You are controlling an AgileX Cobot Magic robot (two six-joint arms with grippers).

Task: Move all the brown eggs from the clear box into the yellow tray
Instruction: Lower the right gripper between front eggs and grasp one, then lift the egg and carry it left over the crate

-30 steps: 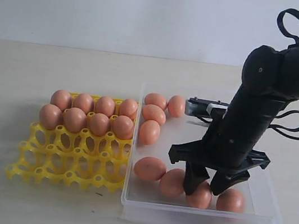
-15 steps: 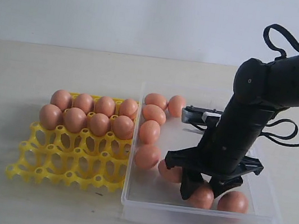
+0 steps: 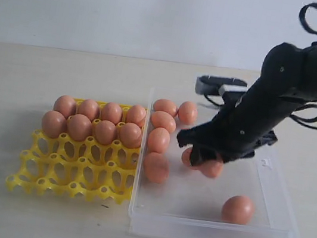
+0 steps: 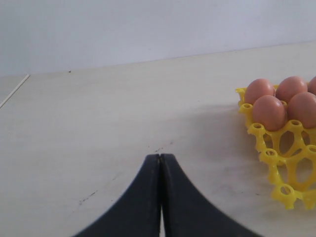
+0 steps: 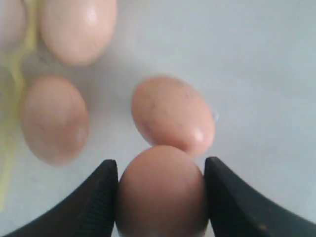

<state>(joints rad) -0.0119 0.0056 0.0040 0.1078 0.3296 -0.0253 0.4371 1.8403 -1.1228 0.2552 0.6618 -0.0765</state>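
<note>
Right wrist view: my right gripper (image 5: 160,197) pinches one brown egg (image 5: 160,190) between its jaws, over the clear box (image 3: 281,199). Eight eggs (image 3: 88,109) fill the yellow tray's (image 3: 76,181) two far rows. My left gripper (image 4: 160,160) sits pressed together above the table (image 4: 98,123).

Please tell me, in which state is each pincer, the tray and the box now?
Left pincer: shut, empty.
Right pincer: shut on a brown egg.
Yellow tray: half filled, eight eggs in the two far rows.
Clear box: open on top, loose eggs lying inside.
</note>
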